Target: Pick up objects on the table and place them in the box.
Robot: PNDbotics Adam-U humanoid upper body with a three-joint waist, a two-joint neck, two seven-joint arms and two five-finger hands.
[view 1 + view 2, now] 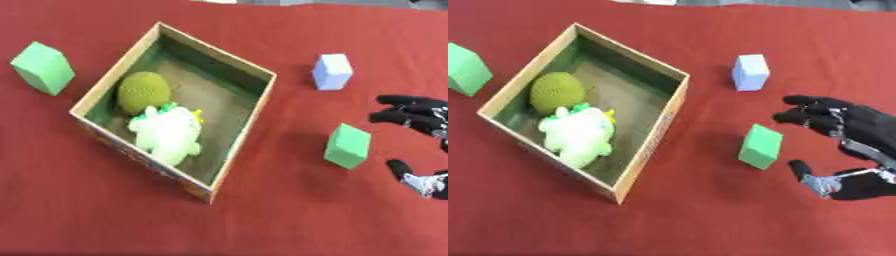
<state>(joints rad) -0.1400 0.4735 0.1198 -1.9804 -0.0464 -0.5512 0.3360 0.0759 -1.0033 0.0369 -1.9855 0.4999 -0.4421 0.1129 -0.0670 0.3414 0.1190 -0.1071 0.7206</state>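
Red cloth: covers the tabletop, everything sits on it.
Box: open cardboard, left of centre, turned at an angle, one corner pointing near.
Box contents: olive-green knitted ball at the left inner wall; white-and-pale-green plush toy just near of it, the two touching or almost.
Small green block: on the cloth right of the box, apart from it, lying flat, turned at an angle; closest loose thing to the hand.
Pale blue block: farther back, right of the box's far-right corner, well apart from the green one.
Big green block: far left, outside the box, near its left wall but not touching.
Right hand: black, comes in from the right edge, level with the small green block.
Fingers: spread wide, thumb low and the rest high, gap facing the small green block, nothing held, no contact visible.
Left hand: not in either view.
Step, my read: reaching in for the small green block, pre-grasp.
Progress, my read: two soft items in, three blocks left out.
Next move needs: hand shifts left until the block sits between thumb and fingers, then closes, lifts, carries left over the box rim.
Watch: block lies flat, could skid if nudged before closing.
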